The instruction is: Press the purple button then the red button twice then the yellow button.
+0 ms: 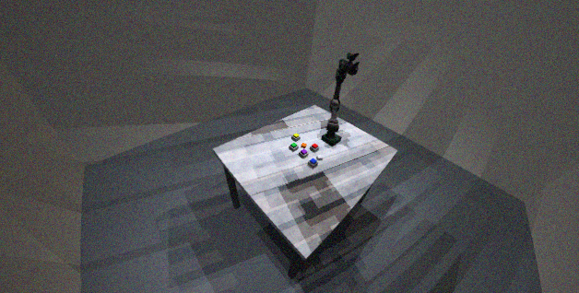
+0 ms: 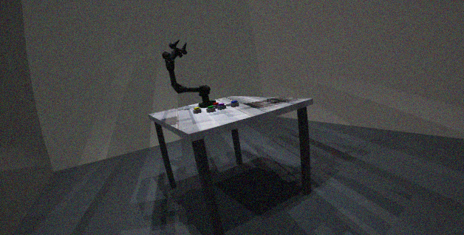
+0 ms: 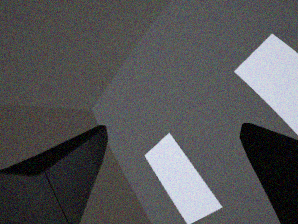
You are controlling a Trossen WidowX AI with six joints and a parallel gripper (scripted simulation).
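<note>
Tool [image 1: 353,57] raised high above the arm's base, fingers spread wide with nothing between them — pointed upward and away from the surface [image 1: 258,160]. Wrist view filled with gray wall or ceiling and two bright rectangular panels [image 3: 181,177]; only the dark fingertips visible at either lower corner.

Far below the tool, clustered just in front of the arm's base [image 1: 332,138]: purple button [image 1: 303,152], red button [image 1: 314,146], yellow button [image 1: 295,136], green button [image 1: 293,146] and blue button [image 1: 313,162], each on its own small housing. Red nearest the base, purple just beyond it, yellow farther off to one side. Among them a small orange block [image 1: 303,145] and, beside the blue button, a small whitish block [image 1: 320,157]. All well apart from the tool — none touched.
</note>
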